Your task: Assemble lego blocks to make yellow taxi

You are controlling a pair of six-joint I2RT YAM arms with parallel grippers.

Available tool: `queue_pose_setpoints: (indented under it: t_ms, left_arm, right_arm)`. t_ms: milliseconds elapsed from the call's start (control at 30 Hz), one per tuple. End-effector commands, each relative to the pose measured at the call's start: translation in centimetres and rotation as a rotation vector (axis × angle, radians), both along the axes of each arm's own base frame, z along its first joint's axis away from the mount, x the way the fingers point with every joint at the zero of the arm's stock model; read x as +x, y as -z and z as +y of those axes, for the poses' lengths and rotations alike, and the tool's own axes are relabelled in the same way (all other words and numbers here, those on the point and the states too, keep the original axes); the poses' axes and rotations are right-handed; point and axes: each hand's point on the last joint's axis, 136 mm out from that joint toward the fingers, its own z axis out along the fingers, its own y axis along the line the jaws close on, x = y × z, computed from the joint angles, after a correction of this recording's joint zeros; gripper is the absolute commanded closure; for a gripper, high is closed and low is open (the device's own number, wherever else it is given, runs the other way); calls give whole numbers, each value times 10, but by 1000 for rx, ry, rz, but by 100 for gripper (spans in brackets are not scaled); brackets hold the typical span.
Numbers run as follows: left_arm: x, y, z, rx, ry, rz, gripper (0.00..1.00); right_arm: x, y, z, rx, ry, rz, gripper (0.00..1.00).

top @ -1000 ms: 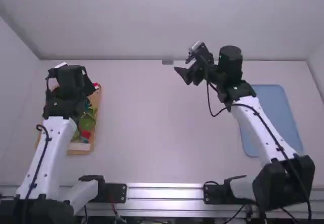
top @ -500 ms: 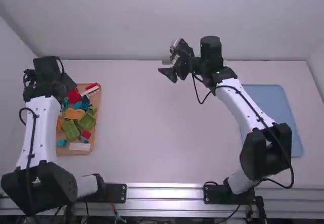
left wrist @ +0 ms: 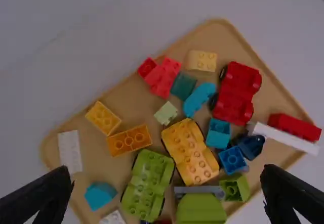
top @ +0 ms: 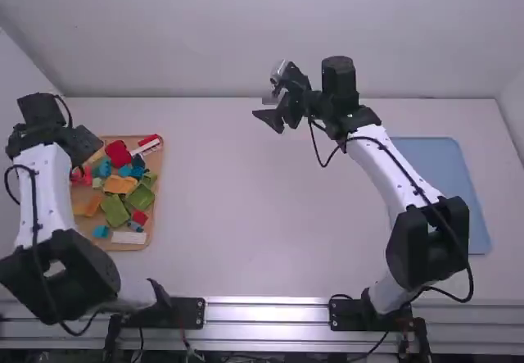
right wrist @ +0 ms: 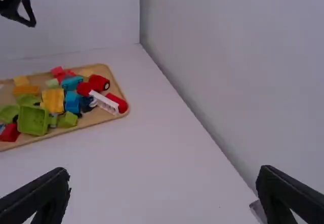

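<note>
Right now, the left gripper [top: 80, 166] hangs above the left side of the wooden tray [left wrist: 235, 43], its fingers spread wide and holding nothing. The right gripper [top: 266, 93] is over the far middle of the white table [top: 221, 207], also wide apart and empty. On the tray, the yellow-orange wheeled base [left wrist: 190, 150] lies between the green wheeled base [left wrist: 148, 183] and the light-blue block [left wrist: 218, 133], with the red wheeled base [left wrist: 236, 92] near it.
</note>
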Motion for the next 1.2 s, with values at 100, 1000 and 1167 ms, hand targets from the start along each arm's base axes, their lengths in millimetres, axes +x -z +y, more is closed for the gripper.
queue_pose_setpoints:
  t_ms: [100, 1000, 1167]
  left_arm:
    - [45, 26, -25, -157, 107, 15, 1]
    - [48, 110, -43, -381, -286, 106, 2]
    - [36, 135, -43, -395, -349, 194, 9]
  right_arm:
    - [2, -11, 3, 13, -13, -23, 1]
    - [2, -10, 3, 12, -9, -17, 1]
    - [2, -9, 3, 11, -9, -15, 1]
